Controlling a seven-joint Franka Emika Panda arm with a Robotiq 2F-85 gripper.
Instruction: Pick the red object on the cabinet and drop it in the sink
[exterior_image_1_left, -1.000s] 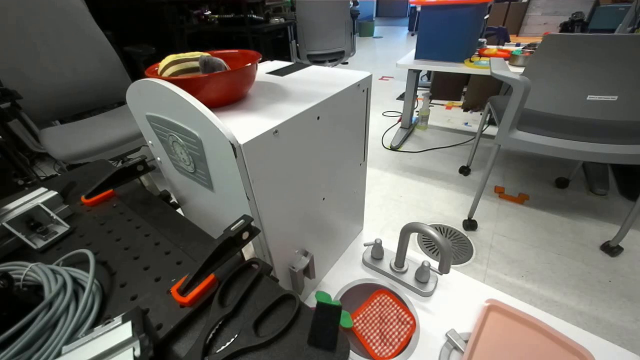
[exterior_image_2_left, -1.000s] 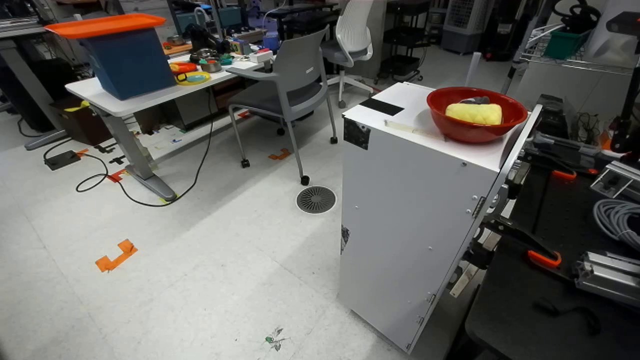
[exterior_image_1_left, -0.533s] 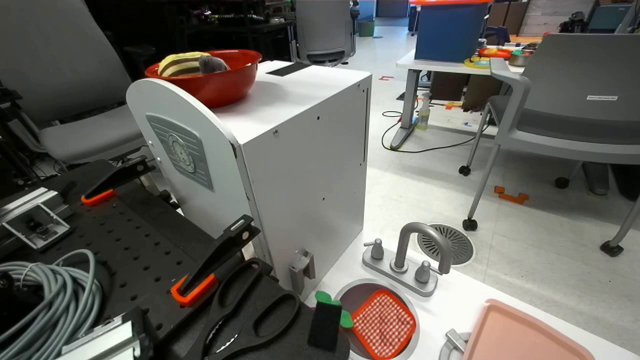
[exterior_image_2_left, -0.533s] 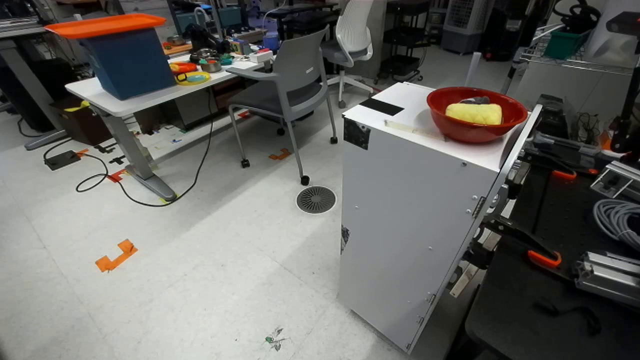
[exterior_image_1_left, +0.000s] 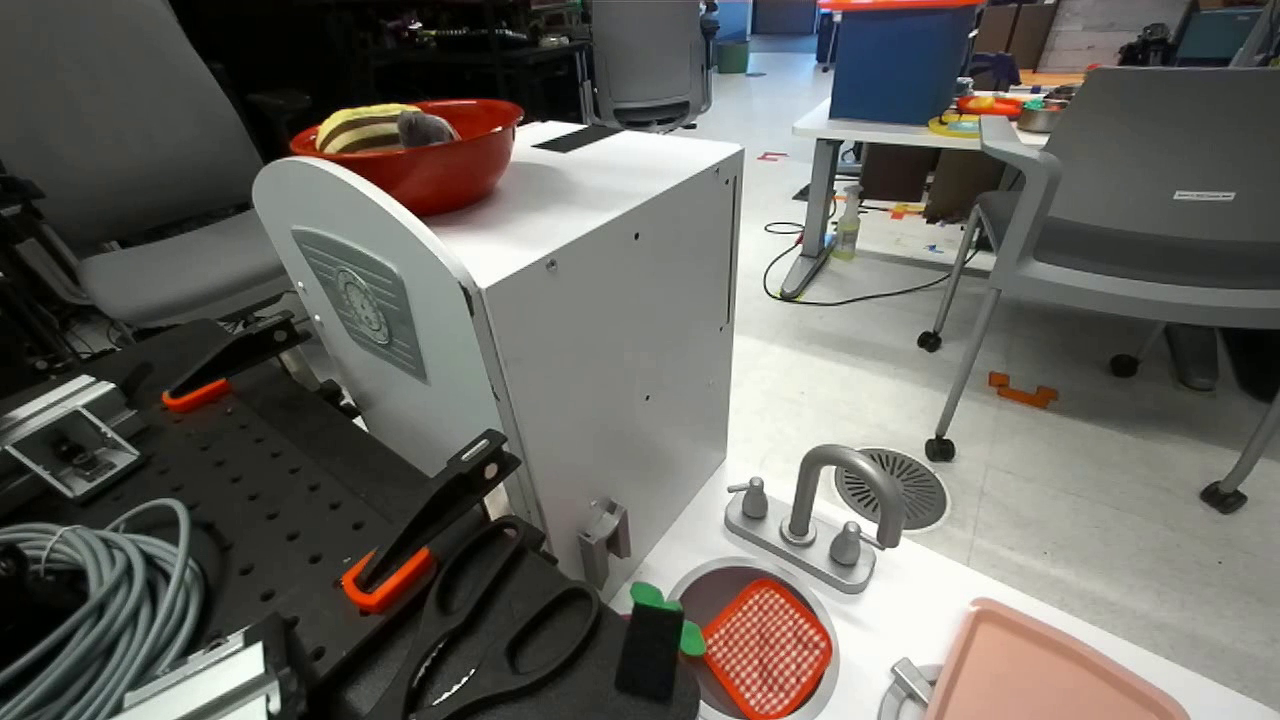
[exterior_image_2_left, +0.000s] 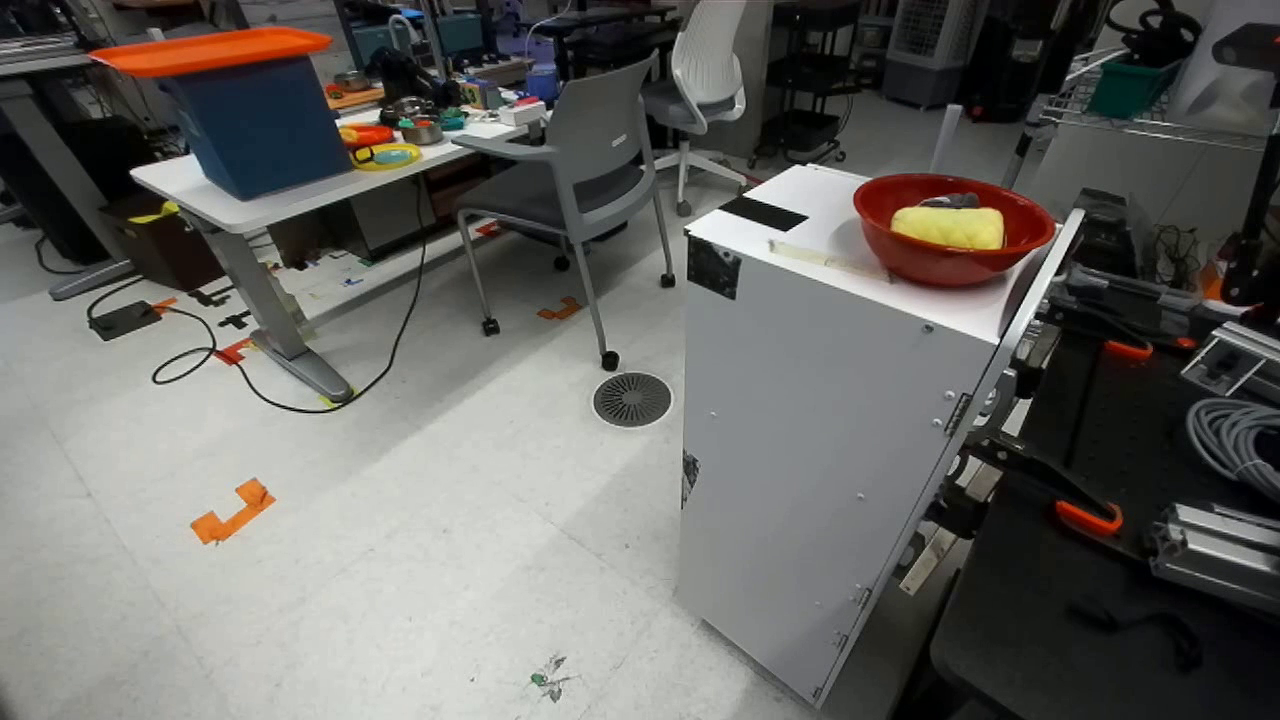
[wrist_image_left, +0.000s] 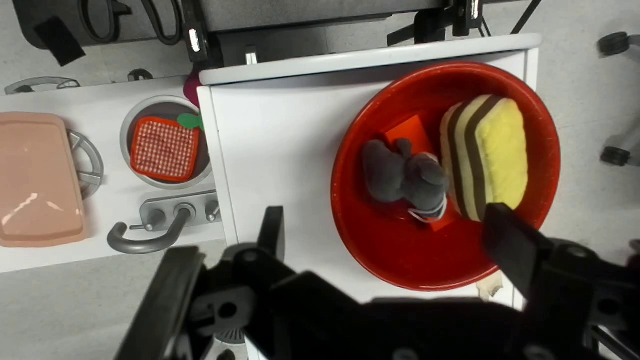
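In the wrist view, a boxy white cabinet (wrist_image_left: 280, 140) at centre carries a shiny red bowl (wrist_image_left: 410, 255). Low pale-rimmed round sink (wrist_image_left: 165, 109): left. Your black pincer (wrist_image_left: 384, 215): bottom, fingers apart, unloaded. The rounded magenta lump (wrist_image_left: 191, 90) lies upper left of it, just beside the sink, part-hidden by the cabinet's edge; long axis undetermined. Your approach should clear that edge.

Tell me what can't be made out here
Magenta lump: wrist view, partly hidden by the cabinet.
Orange-red patch in the red bowl: wrist view, partly hidden by grey plush.
Pink tray: cut off by bottom edge in an exterior view, left edge in wrist view.
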